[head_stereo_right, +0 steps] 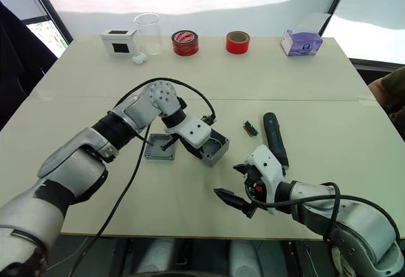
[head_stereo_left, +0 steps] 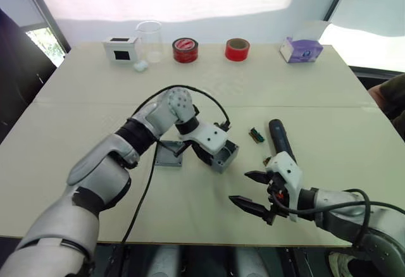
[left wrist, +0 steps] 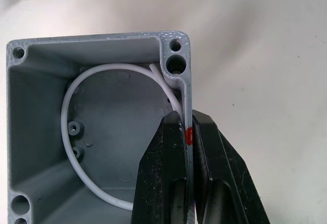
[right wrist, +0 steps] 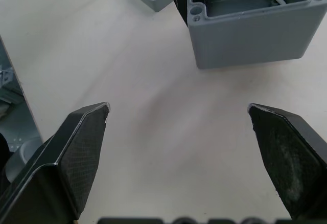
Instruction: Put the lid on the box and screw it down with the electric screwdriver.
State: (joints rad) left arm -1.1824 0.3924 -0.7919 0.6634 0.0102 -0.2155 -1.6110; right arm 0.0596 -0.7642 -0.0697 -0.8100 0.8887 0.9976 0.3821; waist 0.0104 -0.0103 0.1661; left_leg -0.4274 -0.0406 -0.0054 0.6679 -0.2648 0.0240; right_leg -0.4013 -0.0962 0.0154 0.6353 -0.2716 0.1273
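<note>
The grey box (head_stereo_left: 224, 157) stands open-side up in the middle of the table, with a thin white wire (left wrist: 64, 127) curled inside it. My left gripper (left wrist: 185, 119) is shut on one wall of the box, right at its small red mark (left wrist: 188, 135). The shallow grey lid (head_stereo_left: 169, 155) lies flat on the table just left of the box. To the right lies the black electric screwdriver (head_stereo_left: 278, 139), untouched. My right gripper (head_stereo_left: 239, 186) hovers open near the front edge, below the screwdriver and apart from the box (right wrist: 255, 35).
A small green connector strip (head_stereo_left: 255, 135) lies between box and screwdriver. Along the far edge stand a white box with a black screen (head_stereo_left: 120, 48), a clear beaker (head_stereo_left: 150, 40), two red tape rolls (head_stereo_left: 185, 50) (head_stereo_left: 237, 49) and a purple tissue box (head_stereo_left: 301, 49).
</note>
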